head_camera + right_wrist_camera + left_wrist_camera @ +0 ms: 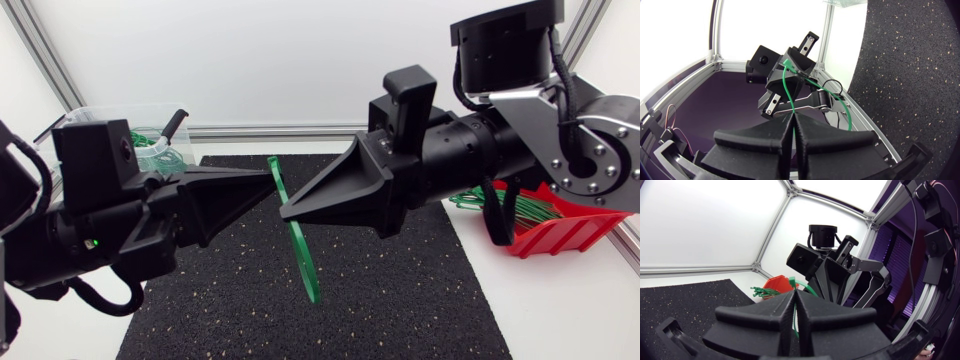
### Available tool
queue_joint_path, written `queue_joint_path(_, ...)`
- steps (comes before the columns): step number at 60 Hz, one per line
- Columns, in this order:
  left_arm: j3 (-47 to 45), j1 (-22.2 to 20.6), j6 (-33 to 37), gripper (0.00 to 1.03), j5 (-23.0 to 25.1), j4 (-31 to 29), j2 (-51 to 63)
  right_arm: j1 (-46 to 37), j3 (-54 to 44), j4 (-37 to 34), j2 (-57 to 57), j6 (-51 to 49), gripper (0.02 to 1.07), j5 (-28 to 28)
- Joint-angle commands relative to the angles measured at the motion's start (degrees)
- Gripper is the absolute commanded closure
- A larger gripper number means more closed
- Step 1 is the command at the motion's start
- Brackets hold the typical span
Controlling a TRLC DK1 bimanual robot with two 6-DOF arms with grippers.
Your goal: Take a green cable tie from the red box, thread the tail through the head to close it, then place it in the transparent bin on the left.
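Green cable tie [303,265] is up in mid-air over the black mat [400,300]. Left jaws and right jaws are both clamped tight on it, tips almost meeting. I'd guess one steadies the head while the other feeds the tail.

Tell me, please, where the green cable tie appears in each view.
Head view: the green cable tie hangs where the left gripper and right gripper meet.
Left wrist view: poking out ahead of its own gripper.
Right wrist view: arcing from its own gripper to the left gripper.
Shared landmark: the black mat.
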Motion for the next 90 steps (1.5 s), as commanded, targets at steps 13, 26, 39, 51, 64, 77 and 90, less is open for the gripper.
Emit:
queue_joint_path(13,-2.0,-3.1,4.4,0.99,-2.4,0.2,-1.6,-0.4,1.9,-0.7,-0.4,1.8,1.01,0.1)
queue_joint_path(26,-2.3,-5.7,6.4,0.99,-5.9,-0.2,-2.9,-1.1,2.4,-2.1,0.5,1.8,1.01,0.0)
queue_joint_path(39,-2.8,-10.3,10.3,0.99,-10.7,-1.2,-4.1,-1.7,3.0,-3.0,0.7,1.8,1.01,-0.5)
queue_joint_path(51,-3.0,-13.3,12.7,0.99,-14.2,-1.8,-4.8,-2.5,3.2,-3.3,1.9,1.8,1.01,-0.6)
queue_joint_path(64,-3.4,-16.1,15.9,0.99,-18.0,-2.2,-5.4,-3.2,3.2,-5.3,2.5,1.4,0.89,-1.3)
queue_joint_path(77,-3.6,-14.0,18.3,0.98,-18.1,-2.3,-5.2,-3.1,2.0,-5.1,-0.8,0.0,0.53,-1.7)
queue_joint_path(90,-4.8,-12.5,24.6,0.98,-20.2,-2.5,-6.1,-6.0,2.7,-3.9,-2.0,-1.6,0.53,-4.7)
